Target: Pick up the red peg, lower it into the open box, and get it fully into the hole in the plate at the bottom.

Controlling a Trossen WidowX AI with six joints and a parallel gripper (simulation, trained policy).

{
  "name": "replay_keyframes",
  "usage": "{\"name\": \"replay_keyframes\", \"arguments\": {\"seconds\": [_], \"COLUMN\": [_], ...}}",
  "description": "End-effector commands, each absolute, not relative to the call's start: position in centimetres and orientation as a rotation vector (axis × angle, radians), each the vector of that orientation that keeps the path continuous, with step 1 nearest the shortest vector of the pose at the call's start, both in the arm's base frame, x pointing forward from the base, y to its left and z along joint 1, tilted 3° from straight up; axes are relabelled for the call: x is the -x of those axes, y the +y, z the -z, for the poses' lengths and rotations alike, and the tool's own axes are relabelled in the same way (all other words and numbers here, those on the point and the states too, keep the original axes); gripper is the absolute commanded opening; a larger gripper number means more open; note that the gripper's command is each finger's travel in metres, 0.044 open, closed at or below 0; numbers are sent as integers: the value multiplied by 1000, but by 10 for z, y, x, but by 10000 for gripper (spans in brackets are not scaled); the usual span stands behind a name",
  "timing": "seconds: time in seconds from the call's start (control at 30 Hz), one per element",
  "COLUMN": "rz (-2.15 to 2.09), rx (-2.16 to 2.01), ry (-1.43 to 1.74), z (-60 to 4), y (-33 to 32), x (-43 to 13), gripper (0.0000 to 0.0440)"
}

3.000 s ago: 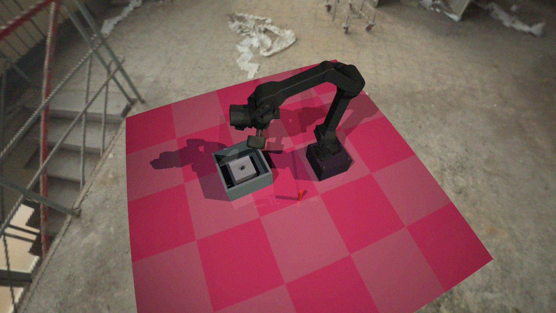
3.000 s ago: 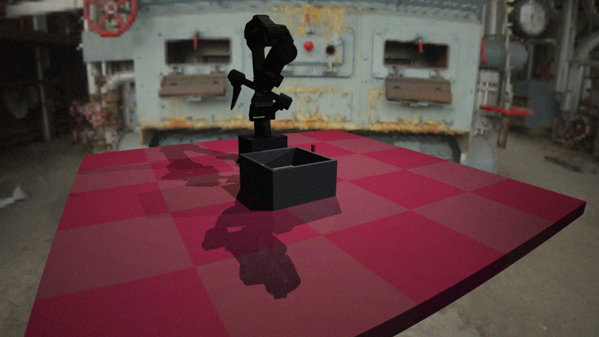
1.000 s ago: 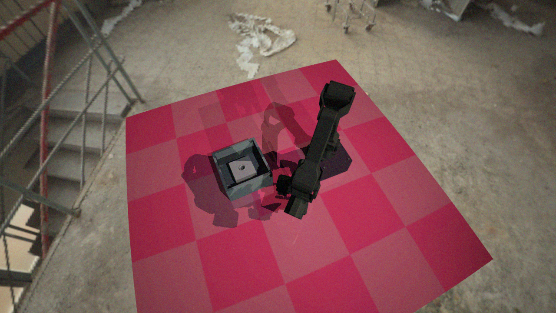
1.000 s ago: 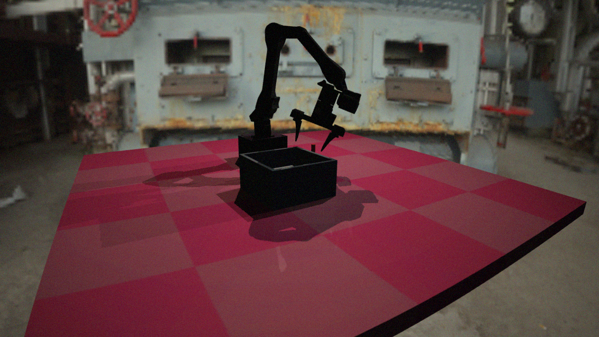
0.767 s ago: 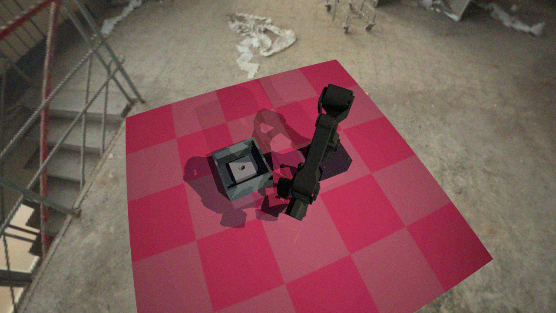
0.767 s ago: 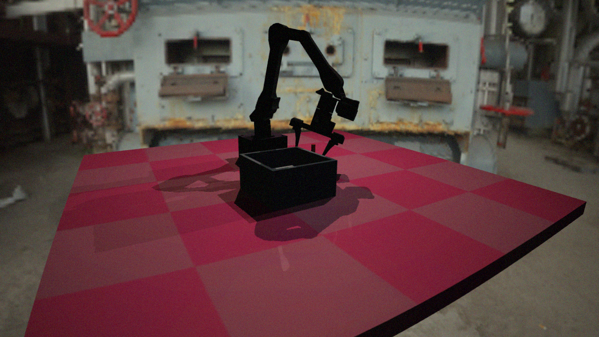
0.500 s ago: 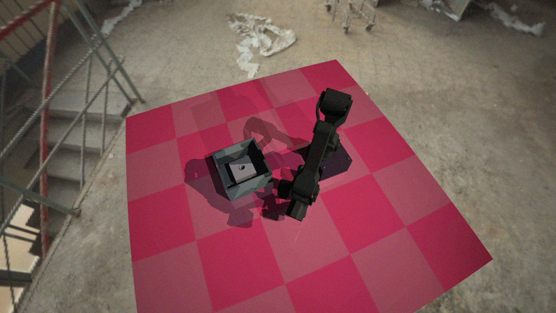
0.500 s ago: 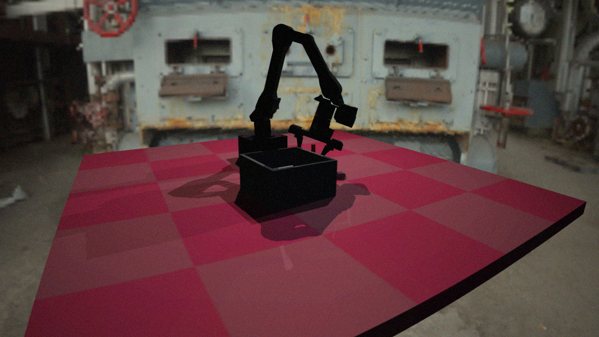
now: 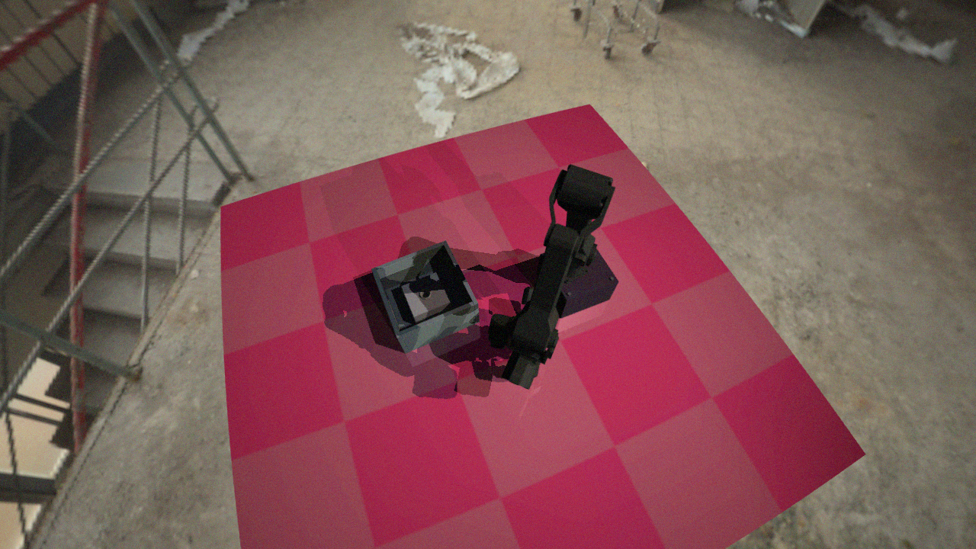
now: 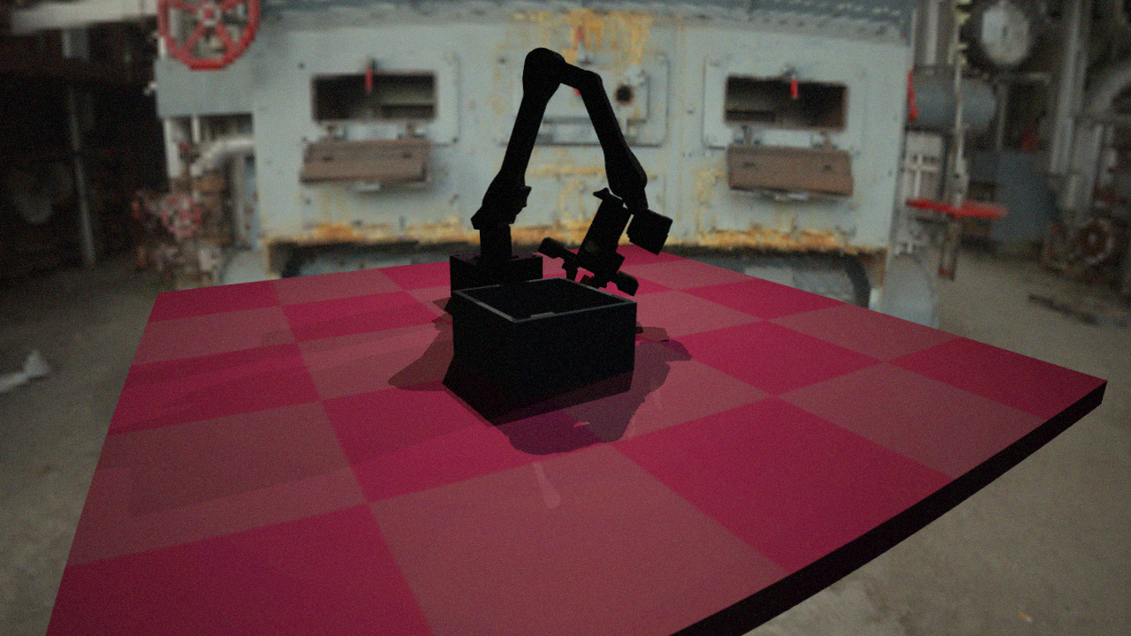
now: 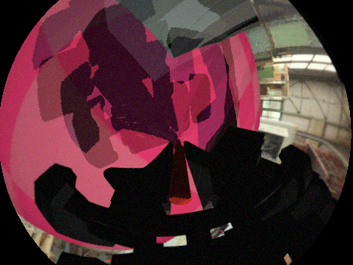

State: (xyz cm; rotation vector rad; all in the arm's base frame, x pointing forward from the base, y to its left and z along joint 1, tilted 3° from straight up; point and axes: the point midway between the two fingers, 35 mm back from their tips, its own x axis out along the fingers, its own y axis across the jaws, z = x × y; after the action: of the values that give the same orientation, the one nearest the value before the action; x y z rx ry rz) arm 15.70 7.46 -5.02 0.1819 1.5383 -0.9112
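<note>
Red peg (image 11: 179,177) looks clamped in the jaws of the gripper (image 9: 503,332) (image 10: 583,276) (image 11: 178,144), though darkness obscures contact. Grasping is in hand; next, lift, then move left over the box (image 9: 440,332) (image 10: 553,348) (image 11: 195,16).

An industrial hall, with a rusty boiler front (image 10: 474,197), a red handwheel (image 10: 246,31) and concrete stairs (image 9: 130,232).

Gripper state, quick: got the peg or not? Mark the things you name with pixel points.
Gripper (image 9: 501,375) (image 10: 580,282) (image 11: 178,144): closed on the red peg (image 11: 179,174), which stands between its fingers; only the wrist view shows the peg.
</note>
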Motion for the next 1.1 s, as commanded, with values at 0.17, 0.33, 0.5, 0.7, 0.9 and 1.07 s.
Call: {"name": "replay_keyframes", "arguments": {"seconds": [0.17, 0.33, 0.5, 0.7, 0.9, 1.07], "rz": [901, 901, 907, 927, 968, 1006], "rx": [-134, -115, -109, -136, -185, -241], "ry": [1492, 1470, 1444, 1401, 1354, 1312], "z": [21, -1, -23, -48, -67, -76], "y": [71, 67, 62, 56, 43, 29], "x": [-174, -182, -191, -206, -222, -237], "gripper": [0, 0, 0, 0, 0, 0]}}
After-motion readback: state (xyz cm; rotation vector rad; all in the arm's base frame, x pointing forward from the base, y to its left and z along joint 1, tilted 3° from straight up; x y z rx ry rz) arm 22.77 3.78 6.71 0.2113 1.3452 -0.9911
